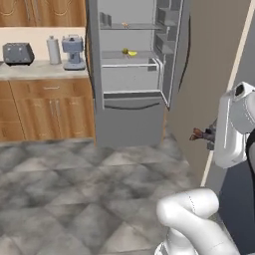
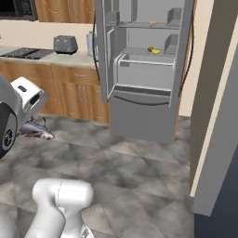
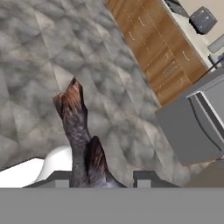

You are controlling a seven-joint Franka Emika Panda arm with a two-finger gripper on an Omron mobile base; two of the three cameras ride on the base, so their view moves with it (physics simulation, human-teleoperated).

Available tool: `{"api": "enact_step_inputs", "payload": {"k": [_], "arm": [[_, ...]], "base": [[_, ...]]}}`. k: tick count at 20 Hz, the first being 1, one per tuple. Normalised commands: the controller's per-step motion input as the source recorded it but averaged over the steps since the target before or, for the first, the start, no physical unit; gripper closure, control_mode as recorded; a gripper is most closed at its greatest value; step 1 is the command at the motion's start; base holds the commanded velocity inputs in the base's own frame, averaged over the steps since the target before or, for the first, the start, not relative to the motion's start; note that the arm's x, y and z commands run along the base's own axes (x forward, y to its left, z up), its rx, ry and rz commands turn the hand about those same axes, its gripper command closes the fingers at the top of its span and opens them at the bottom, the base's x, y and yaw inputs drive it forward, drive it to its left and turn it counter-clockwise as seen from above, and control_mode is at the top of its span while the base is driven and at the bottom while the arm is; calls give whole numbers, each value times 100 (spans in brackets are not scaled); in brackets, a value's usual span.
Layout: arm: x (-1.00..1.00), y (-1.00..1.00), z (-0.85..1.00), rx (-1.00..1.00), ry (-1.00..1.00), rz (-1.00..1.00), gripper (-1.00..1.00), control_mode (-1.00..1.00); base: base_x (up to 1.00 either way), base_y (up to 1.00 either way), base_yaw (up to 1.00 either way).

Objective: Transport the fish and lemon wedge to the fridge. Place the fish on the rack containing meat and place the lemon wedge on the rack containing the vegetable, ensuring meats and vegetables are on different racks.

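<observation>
Hard to see: the gripper (image 3: 103, 179) is mostly cut off at the bottom of the hand view, and in the two base views the robot's white arm covers most of it.
Gripper: it is pinching the fish (image 3: 78, 131); its two dark tips sit on either side of the fish's body.
Fish look: slim and dark grey-brown, with a reddish forked tail that points away from the hand.
Fish place: up in the air above the grey tiled floor (image 1: 74, 199), well apart from the fridge (image 1: 130, 74). In the left base view the fish (image 1: 198, 134) pokes out beside the white arm; in the right base view the fish (image 2: 36, 132) pokes out too.
Fridge: tall and grey, with its doors open and pale shelves inside.
Lemon wedge: the lemon wedge (image 1: 132, 53) is a small bright yellow bit on the middle rack, just beside the vegetable (image 1: 125, 51), a small yellow-brown ball. I cannot tell if they touch.
Meat: the meat (image 1: 124, 24) is a tiny orange-tan lump on the rack above, too small to make out well.
Bench: the bench (image 1: 40, 69) left of the fridge carries a grey toaster (image 1: 18, 53) and a blue-grey machine (image 1: 73, 52).
</observation>
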Motion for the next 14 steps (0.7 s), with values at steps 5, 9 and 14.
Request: {"api": "enact_step_inputs", "payload": {"k": [5,9,14], "arm": [[0,0,0,0,0,0,100,100],[0,0,0,0,0,0,100,100],[0,0,0,0,0,0,100,100]], "base": [[100,-28,0],[100,-29,-2],[100,21,-18]]}}
